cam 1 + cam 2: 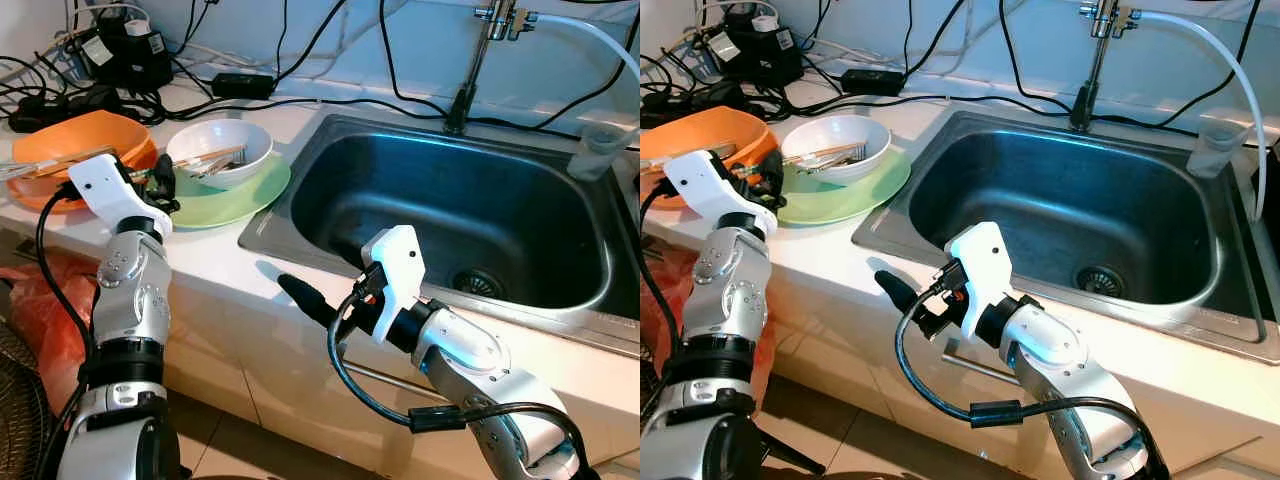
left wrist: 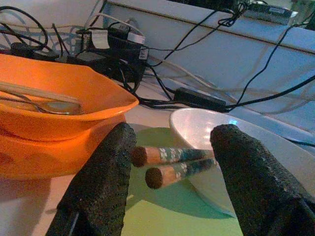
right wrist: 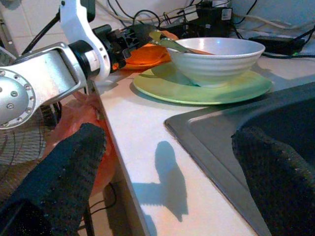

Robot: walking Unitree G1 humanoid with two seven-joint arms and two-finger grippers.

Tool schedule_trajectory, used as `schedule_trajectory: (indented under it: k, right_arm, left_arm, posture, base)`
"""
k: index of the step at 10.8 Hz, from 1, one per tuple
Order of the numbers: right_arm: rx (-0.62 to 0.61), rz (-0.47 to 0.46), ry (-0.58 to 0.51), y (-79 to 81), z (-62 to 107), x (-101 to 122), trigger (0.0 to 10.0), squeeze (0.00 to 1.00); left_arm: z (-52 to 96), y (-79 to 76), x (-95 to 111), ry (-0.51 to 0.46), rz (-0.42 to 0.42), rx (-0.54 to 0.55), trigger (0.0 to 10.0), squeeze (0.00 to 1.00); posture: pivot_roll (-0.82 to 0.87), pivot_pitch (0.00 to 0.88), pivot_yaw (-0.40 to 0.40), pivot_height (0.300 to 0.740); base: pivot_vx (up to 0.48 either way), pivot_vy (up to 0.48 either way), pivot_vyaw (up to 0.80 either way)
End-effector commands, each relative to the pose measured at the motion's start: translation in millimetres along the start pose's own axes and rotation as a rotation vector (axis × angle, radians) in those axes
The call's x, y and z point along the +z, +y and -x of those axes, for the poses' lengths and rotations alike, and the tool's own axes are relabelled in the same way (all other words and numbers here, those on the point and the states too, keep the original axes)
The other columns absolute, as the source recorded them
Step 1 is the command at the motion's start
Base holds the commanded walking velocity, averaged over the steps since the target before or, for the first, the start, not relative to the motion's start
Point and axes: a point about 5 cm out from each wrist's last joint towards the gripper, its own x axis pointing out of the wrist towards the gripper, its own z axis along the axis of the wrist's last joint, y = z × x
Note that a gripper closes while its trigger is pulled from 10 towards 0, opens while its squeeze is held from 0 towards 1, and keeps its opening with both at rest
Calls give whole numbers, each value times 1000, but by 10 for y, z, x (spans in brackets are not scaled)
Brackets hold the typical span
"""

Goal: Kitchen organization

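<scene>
I can read no words, brands or numbers anywhere before me; the white labels on the black power adapters (image 1: pixel 125 42) at the back of the worktop (image 1: pixel 215 262) are too small and blurred, and the chopsticks (image 2: pixel 172 162) carry only a flower pattern

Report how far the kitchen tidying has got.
Nothing looks put away yet: the sink holds no dishes. In hand: the left tool, open, straddles the chopsticks sticking out of the white bowl. Left: bowl, green plate, orange bowls.
</scene>
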Motion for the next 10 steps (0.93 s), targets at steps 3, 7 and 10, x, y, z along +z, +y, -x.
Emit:
schedule_trajectory:
  k: [3,7,10]
  right_arm:
    - [5,-4,-7,16,23,31,10000,0]
    - [2,-4,-7,18,27,31,10000,0]
    - [1,-5,-8,20,27,31,10000,0]
  left_arm:
    - [-64,12,47,-33,2,-9,0,0]
    - [-116,7,59,-47,8,-19,0,0]
    - [-127,8,61,-53,10,-22,0,0]
  posture:
    - [-47,0,30,740]
    - [-52,0,35,740]
    - [-52,0,34,740]
  base:
    - [0,0,0]
    - [0,0,0]
    - [0,0,0]
